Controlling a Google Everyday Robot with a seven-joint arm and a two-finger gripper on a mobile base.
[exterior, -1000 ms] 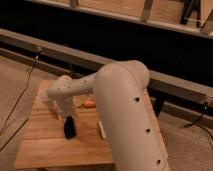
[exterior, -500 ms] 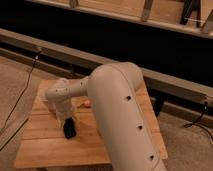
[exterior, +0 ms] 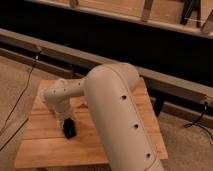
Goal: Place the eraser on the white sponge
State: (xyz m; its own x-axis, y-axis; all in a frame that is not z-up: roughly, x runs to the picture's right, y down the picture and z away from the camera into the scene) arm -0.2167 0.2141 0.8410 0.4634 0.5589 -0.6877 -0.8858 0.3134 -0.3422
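The hand (exterior: pixel 69 129) hangs low over the wooden tabletop (exterior: pixel 45 150), above its left half and nearer its front edge than its back edge, at the end of the pale arm (exterior: pixel 117 115) that reaches across the tabletop from its right side. The hand shows as a dark block touching or almost touching the wood, and I cannot tell whether it is wide, narrow or holding something. The eraser cannot be told apart from that dark shape, so it may lie right under the hand or be held in it. The white sponge is not to be seen on the tabletop; the arm may cover it. My judgement is that the pick-up is in hand. Next comes a secure grasp, a lift clear of the tabletop, then finding the sponge.
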